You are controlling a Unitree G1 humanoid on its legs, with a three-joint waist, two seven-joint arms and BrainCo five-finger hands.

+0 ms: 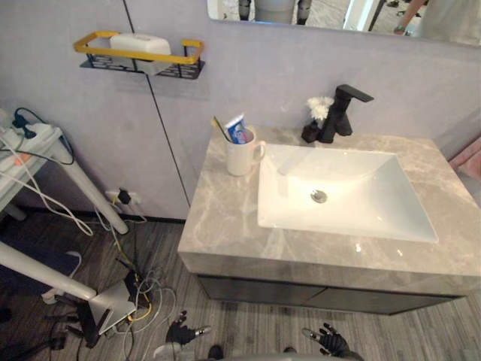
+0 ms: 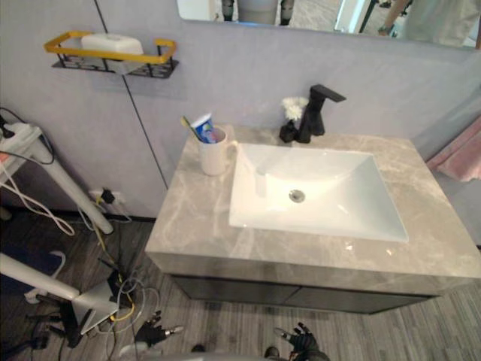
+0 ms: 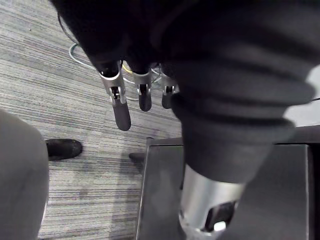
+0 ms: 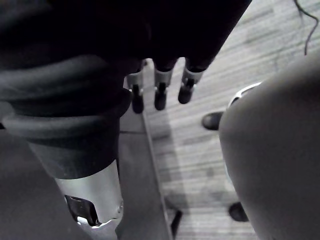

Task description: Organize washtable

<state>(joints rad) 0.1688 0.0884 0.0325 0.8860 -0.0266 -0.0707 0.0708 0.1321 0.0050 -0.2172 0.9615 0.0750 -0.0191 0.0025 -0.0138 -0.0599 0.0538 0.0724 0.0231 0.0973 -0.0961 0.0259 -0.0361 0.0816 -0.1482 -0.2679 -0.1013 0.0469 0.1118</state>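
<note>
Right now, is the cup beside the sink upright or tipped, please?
Upright: the cup stands on its base on the counter, mouth up, with toothpaste and a toothbrush sticking out.

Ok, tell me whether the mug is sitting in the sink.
No, the mug stands on the counter beside the sink, at its left.

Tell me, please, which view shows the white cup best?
The left eye view: the white cup stands beside the sink, its handle, toothbrush and toothpaste plain. The right eye view shows much the same; the wrist views face the floor.
</note>
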